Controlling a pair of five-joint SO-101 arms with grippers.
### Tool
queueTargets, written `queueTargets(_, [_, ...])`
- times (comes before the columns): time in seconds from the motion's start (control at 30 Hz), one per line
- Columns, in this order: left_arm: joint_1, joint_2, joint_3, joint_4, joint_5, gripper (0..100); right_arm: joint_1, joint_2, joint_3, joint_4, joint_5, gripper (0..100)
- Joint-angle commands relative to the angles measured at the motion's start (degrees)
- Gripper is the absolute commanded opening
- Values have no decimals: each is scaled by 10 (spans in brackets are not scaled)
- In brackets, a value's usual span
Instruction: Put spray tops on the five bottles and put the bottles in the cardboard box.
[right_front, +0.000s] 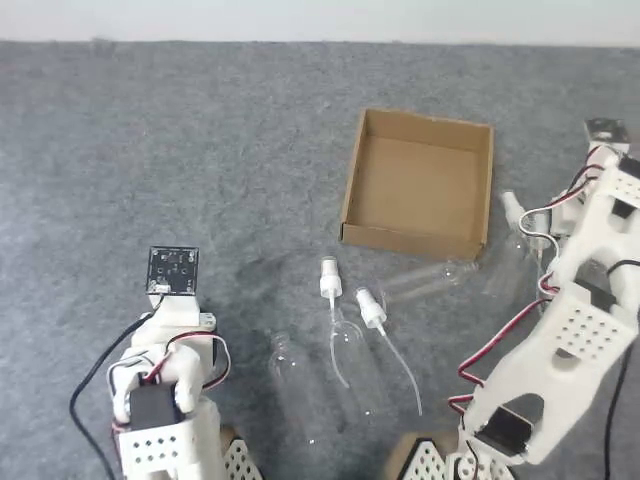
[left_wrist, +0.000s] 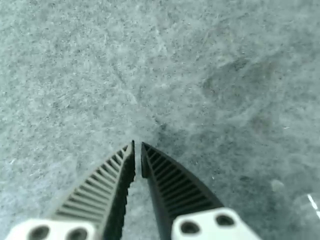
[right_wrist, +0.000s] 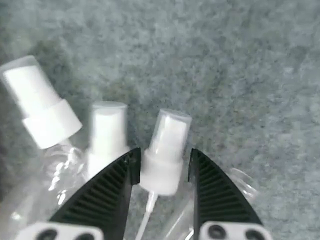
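Note:
The open cardboard box (right_front: 420, 185) sits at the middle right of the grey carpet. Two loose spray tops (right_front: 330, 280) (right_front: 371, 308) with long tubes lie in front of it, beside clear bottles (right_front: 295, 385) (right_front: 355, 375) lying on their sides. Another clear bottle (right_front: 430, 278) lies just below the box. My right gripper (right_wrist: 163, 152) is open, its fingers straddling a white spray top (right_wrist: 165, 145) with a small gap at one side. One capped bottle and another loose spray top lie close beside it. My left gripper (left_wrist: 137, 146) is shut over bare carpet, holding nothing.
The left arm (right_front: 165, 400) stays at the near left, well apart from the bottles. The right arm (right_front: 580, 330) stands along the right edge, next to the box's right side. A pale wall strip runs along the far edge.

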Motion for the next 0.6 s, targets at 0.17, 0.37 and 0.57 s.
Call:
queueTargets(0.17, [0, -9, -3, 3, -3, 13, -5, 9, -33, -14, 5, 17])
queueTargets(0.37, [0, -9, -3, 3, -3, 13, -7, -24, -105, 52, 3, 13])
queueTargets(0.57, [0, -9, -3, 3, -3, 13, -55, -89, -262, 188, -27, 13])
